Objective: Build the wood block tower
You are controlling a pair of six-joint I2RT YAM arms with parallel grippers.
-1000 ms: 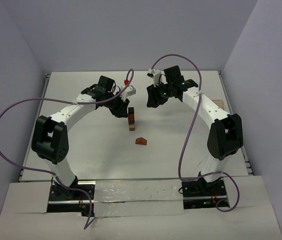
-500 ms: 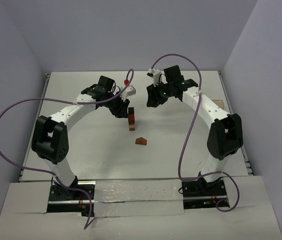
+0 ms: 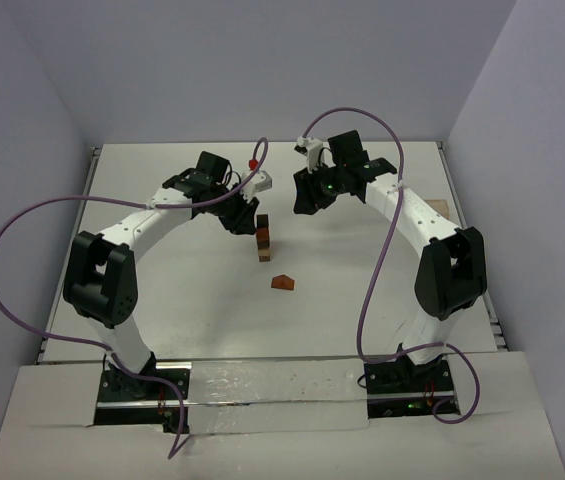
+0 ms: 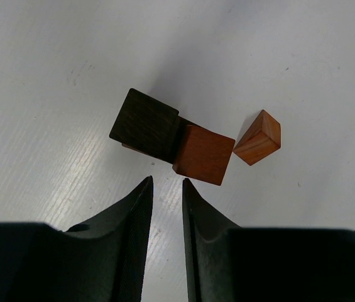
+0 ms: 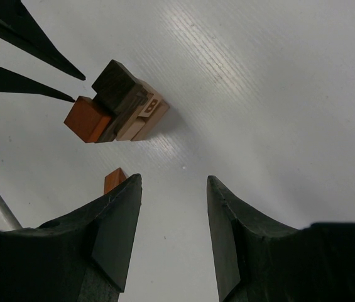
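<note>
The wood block tower (image 3: 262,240) stands mid-table, a narrow stack with a dark block (image 4: 146,124) and a reddish-orange block (image 4: 203,154) at its top. It also shows in the right wrist view (image 5: 120,110). A loose reddish wedge (image 3: 282,283) lies on the table nearer the arms; both wrist views show it (image 4: 258,137) (image 5: 115,180). My left gripper (image 3: 245,220) hovers just left of the tower top, its jaws a narrow gap apart and empty (image 4: 166,182). My right gripper (image 3: 305,205) is half open and empty (image 5: 174,179), to the tower's right.
The white table (image 3: 182,300) is walled by grey panels at the back and sides. A sliver of light-tan wood (image 3: 439,206) shows behind the right arm at the table's right edge. Purple cables loop over both arms.
</note>
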